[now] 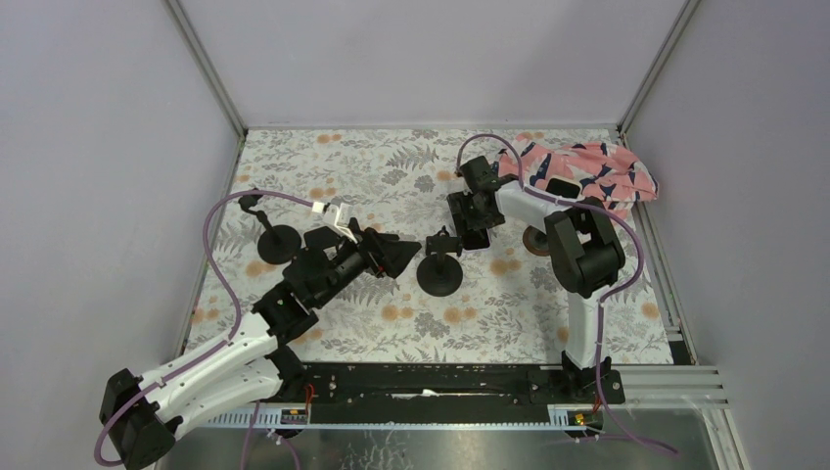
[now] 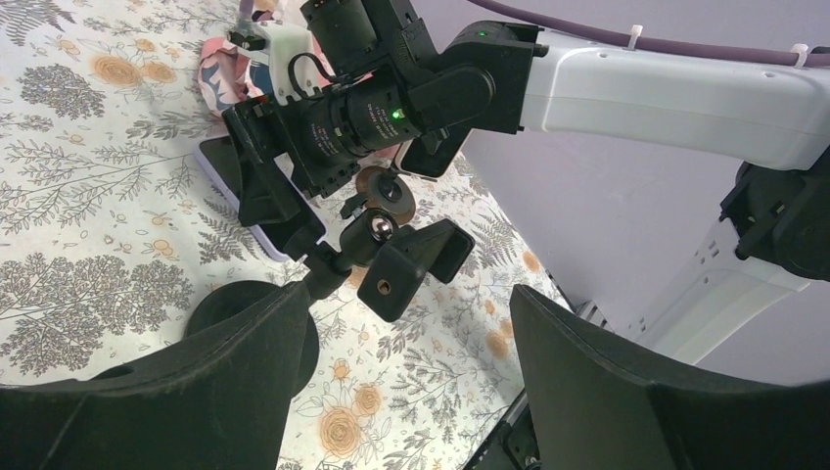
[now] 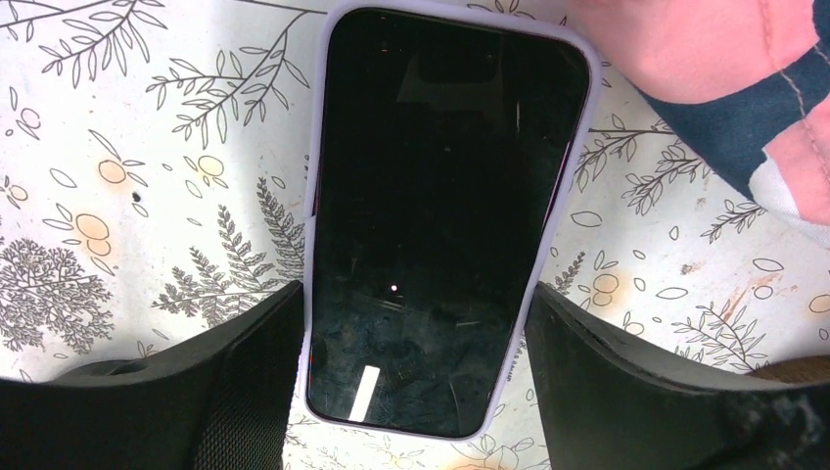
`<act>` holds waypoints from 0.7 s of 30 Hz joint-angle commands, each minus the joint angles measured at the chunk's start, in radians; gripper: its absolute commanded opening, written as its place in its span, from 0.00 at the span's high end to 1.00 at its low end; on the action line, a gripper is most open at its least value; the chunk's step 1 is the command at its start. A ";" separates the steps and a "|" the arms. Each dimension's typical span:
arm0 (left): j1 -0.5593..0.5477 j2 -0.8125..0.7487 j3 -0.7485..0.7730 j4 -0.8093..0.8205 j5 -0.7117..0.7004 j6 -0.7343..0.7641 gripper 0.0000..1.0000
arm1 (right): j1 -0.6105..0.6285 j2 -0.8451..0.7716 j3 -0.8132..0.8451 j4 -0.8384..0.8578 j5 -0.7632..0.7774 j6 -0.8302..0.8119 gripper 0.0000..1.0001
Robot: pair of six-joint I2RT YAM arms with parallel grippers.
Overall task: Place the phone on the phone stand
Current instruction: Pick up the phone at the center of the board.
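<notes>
I see the phone (image 3: 445,215) flat on the desk (image 3: 147,147), screen up, top corner near a pink cloth (image 3: 724,69). R fingers (image 3: 235,382) are spread, one each side of its lower end, v. close to the edges; contact I can't tell. L fingers (image 2: 225,392) gape wide w/ nothing held, phone stand (image 2: 411,264) just ahead of them.

White shells and black joint housings are being shown on the left arm (image 1: 220,362) and right arm (image 1: 584,328). Purple cables (image 1: 208,235) are being carried, and black fingers are being presented on the left hand (image 1: 401,255).
</notes>
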 commanded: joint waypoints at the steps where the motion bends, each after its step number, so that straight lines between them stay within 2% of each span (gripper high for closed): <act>1: -0.003 0.003 0.011 0.072 0.015 -0.011 0.17 | -0.002 -0.017 -0.038 -0.043 -0.049 -0.020 0.51; 5: -0.003 -0.004 0.011 0.079 0.017 -0.018 0.17 | -0.006 -0.058 -0.041 -0.030 -0.048 -0.030 0.54; 11: -0.003 -0.010 0.054 0.060 0.016 -0.009 0.17 | -0.012 -0.125 -0.046 -0.013 -0.080 -0.041 0.64; 17: -0.003 0.045 0.220 -0.063 0.020 0.050 0.16 | -0.026 -0.204 -0.050 -0.002 -0.115 -0.051 0.79; 21: 0.003 0.102 0.338 -0.121 0.073 0.078 0.13 | -0.036 -0.256 -0.059 0.006 -0.148 -0.050 0.80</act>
